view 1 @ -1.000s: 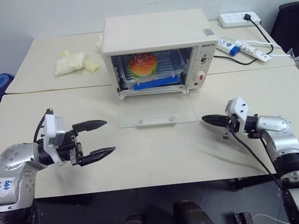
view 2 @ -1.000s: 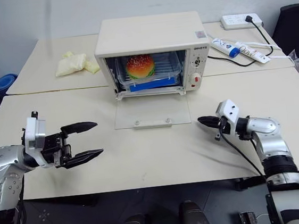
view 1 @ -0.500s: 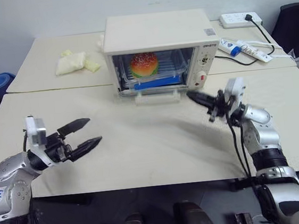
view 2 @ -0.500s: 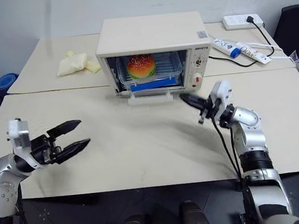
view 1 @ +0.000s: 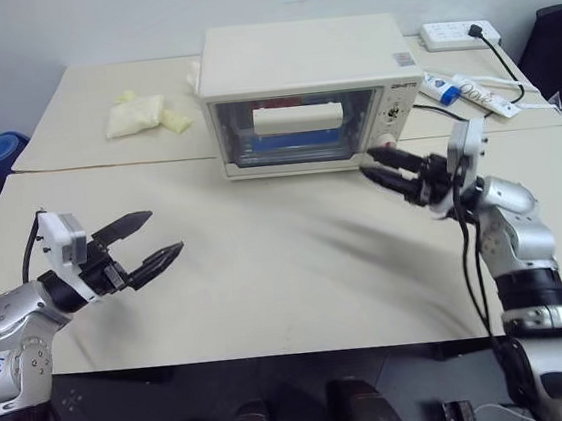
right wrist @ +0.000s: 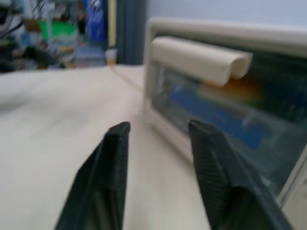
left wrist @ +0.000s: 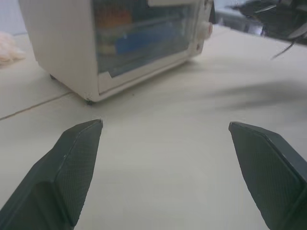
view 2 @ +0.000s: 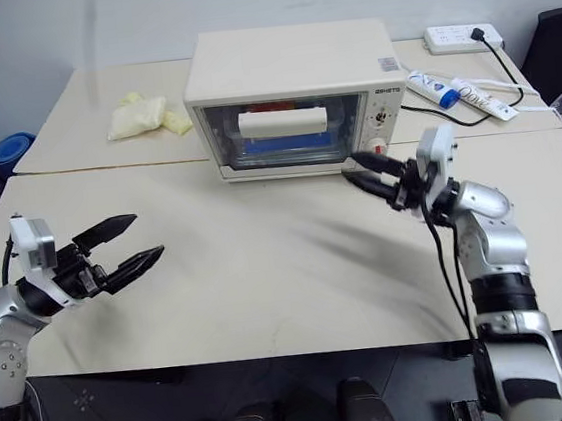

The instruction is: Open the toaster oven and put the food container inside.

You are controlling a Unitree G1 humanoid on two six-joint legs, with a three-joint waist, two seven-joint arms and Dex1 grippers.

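Oven (view 1: 304, 92) stands at the far middle of the bench (view 1: 267, 272), door shut, its bar handle (view 1: 297, 117) lying crosswise. Food container (view 1: 294, 144) sits inside behind the glass; blue strip visible, contents blurred, probably the burger box. Right hand (view 1: 389, 169) is the nearer, fingers parted and gripping nothing, tips just beside the oven's lower front corner; the handle lies toward 10 o'clock from it. Left hand (view 1: 146, 245), spread wide and empty, hovers well apart; oven toward 1 o'clock.
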